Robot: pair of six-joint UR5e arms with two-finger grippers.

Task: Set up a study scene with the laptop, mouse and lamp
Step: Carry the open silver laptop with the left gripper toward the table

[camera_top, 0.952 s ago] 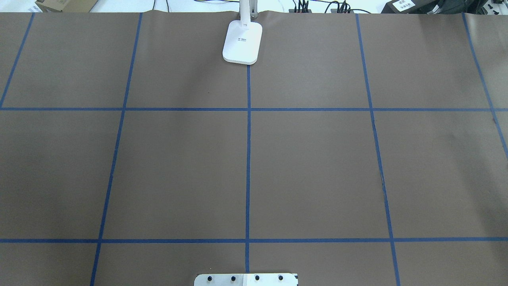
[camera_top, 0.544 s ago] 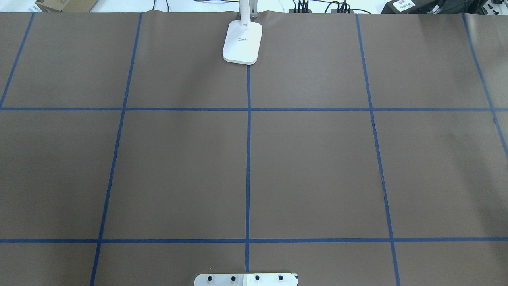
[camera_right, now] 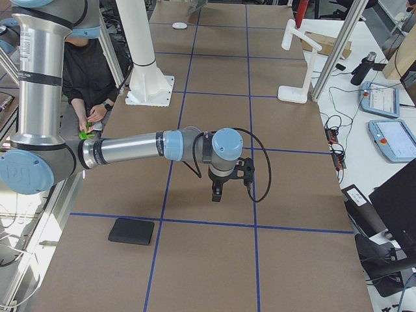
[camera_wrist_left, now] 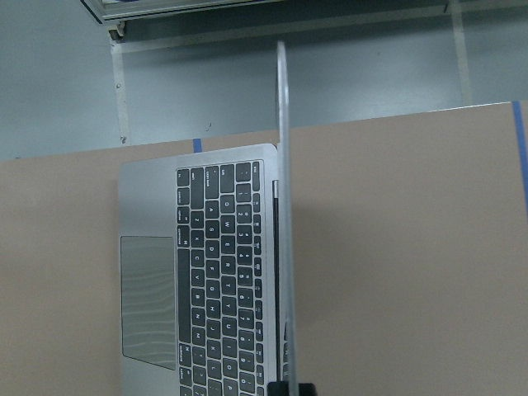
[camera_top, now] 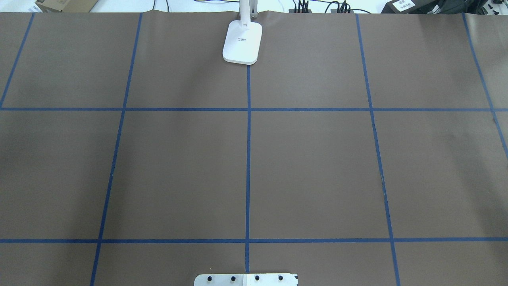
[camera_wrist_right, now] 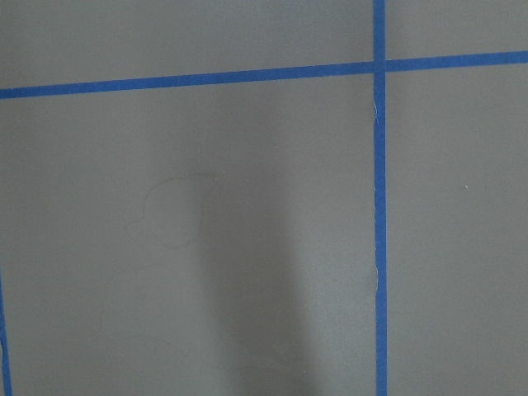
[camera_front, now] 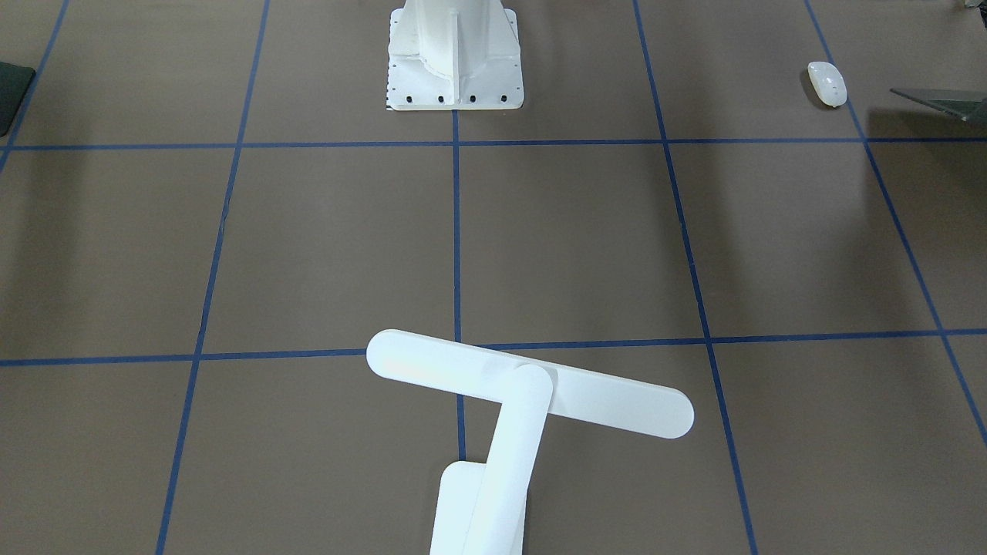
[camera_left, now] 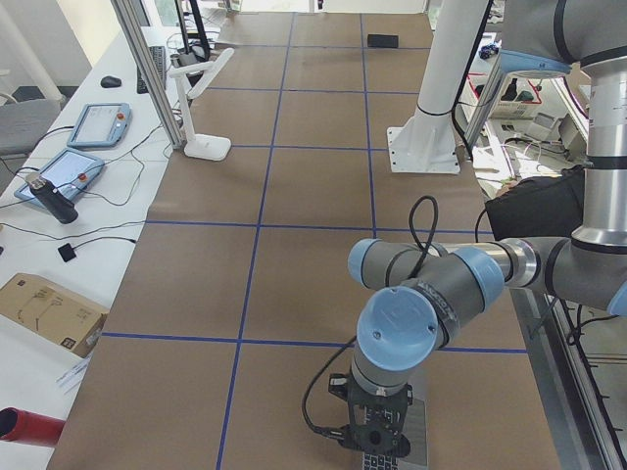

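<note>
Left gripper holds the open laptop up by its edge at the table's left end | right gripper hovers mid-table, can't tell if open or closed | mouse near laptop | lamp far edge, centre

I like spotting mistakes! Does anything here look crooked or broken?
Only small things. The lamp has its bar head slanted against the blue tape lines, not square with them. The brown table cover seems to have a little rip beside one line. Nothing is spilled.

Left claw, right claw well above the table
</note>
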